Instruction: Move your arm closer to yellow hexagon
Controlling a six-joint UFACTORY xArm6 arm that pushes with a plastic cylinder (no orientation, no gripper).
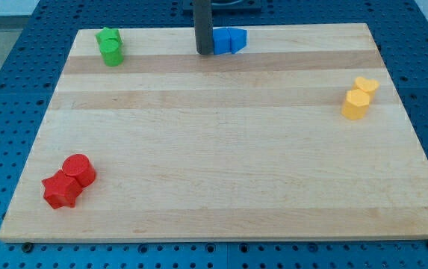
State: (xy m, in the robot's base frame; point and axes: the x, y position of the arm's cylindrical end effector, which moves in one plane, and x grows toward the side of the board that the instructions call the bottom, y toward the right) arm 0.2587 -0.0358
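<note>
Here the wooden board (221, 149) fills most of the view: pale planks with the grain running left to right, lying on a blue perforated surface (4, 90).

The dark rod (202, 26) comes down from the view's top edge, near the middle of the board's far edge. My tip (204, 52) rests on the board just to the left of the blue blocks (228, 39), touching or nearly touching the nearest one; contact cannot be confirmed. The rod is a bare pusher and holds nothing.

Red pair, near the board's bottom-left corner: a red cylinder (78, 170) and, touching it on its lower left, a red star-like block (61, 190).

Blue blocks, at the far edge just right of the rod: two pieces pressed together, shapes hard to make out.

Yellow pair, by the right edge in the upper half of the board: the yellow hexagon (356, 104), a short upright prism with a flat top and faceted sides, lighter on top and more orange on its walls. A second yellow block (366, 84) touches it on its upper right; shape unclear.

Green pair, at the top-left corner: two green blocks (110, 46) stacked close, touching, one behind the other.

The tip is well apart from the yellow hexagon, which lies far to its right and nearer the view's bottom.
</note>
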